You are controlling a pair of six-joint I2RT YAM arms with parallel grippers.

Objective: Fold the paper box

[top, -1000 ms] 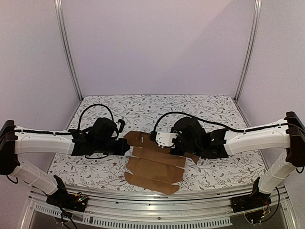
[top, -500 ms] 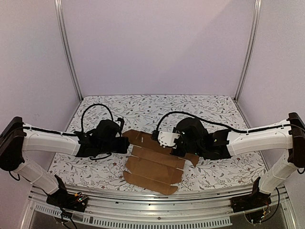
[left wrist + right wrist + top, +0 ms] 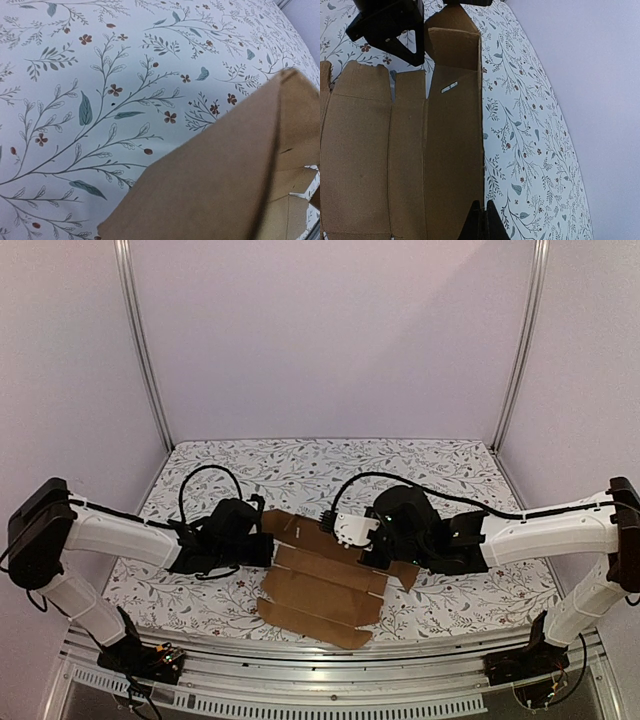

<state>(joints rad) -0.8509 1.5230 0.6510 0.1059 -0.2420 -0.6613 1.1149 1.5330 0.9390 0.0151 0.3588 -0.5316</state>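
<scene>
- On the flowered surface [image 3: 450, 475], midway between the two arms, the paper box [image 3: 325, 585] lies as a mostly flat brown sheet, its creased panels side by side.
- Left end effector [image 3: 262, 548] is at the sheet's left edge, pressed together. Its own wrist view shows no fingers, but mostly the flowered surface, with blurred cardboard up close.
- Right end effector [image 3: 480, 220] is pressed together right at the far panel's edge. Pinching or merely touching? Can't tell.
- Black cables [image 3: 205, 472] loop over both wrists, and lilac walls [image 3: 330, 330] box everything in.
- From above, the right wrist hides part of the sheet's far panel.
</scene>
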